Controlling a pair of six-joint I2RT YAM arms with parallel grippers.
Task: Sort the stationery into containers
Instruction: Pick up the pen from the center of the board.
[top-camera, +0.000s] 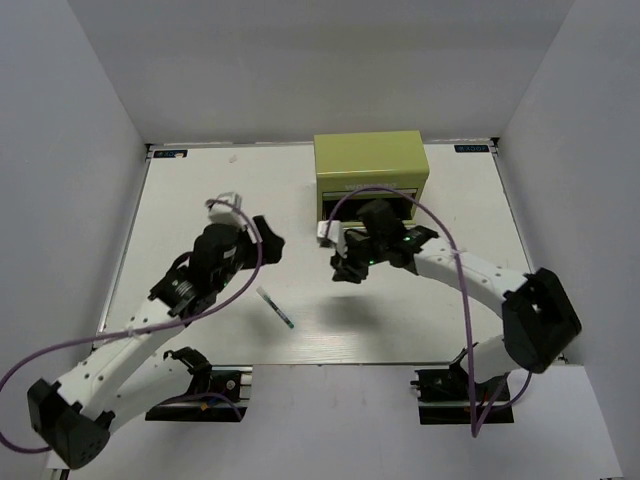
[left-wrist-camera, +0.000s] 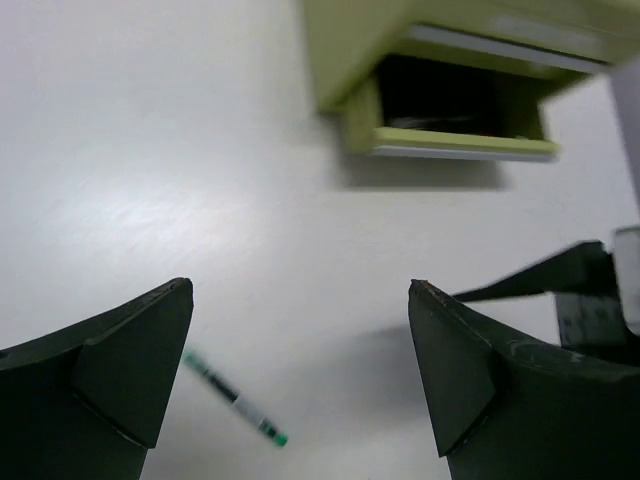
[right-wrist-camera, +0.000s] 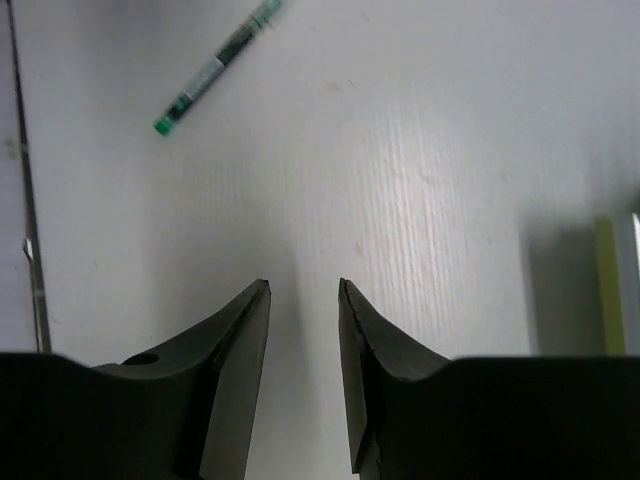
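A green-tipped pen (top-camera: 275, 307) lies slanted on the white table between the arms. It also shows in the left wrist view (left-wrist-camera: 235, 398) and the right wrist view (right-wrist-camera: 215, 68). The olive-green box (top-camera: 370, 165) stands at the back, with one front drawer (left-wrist-camera: 455, 110) pulled out; its inside is dark. My left gripper (top-camera: 266, 240) is wide open and empty (left-wrist-camera: 300, 290), above the table left of the box, with the pen below and nearer. My right gripper (top-camera: 345, 268) hovers in front of the drawer, its jaws a narrow gap apart and empty (right-wrist-camera: 303, 285). Other stationery is out of view.
Grey walls enclose the table on three sides. The table's near edge (right-wrist-camera: 25, 200) runs down the right wrist view. The right arm (left-wrist-camera: 585, 290) shows at the right of the left wrist view. A purple cable (top-camera: 440, 225) loops over the right arm near the box.
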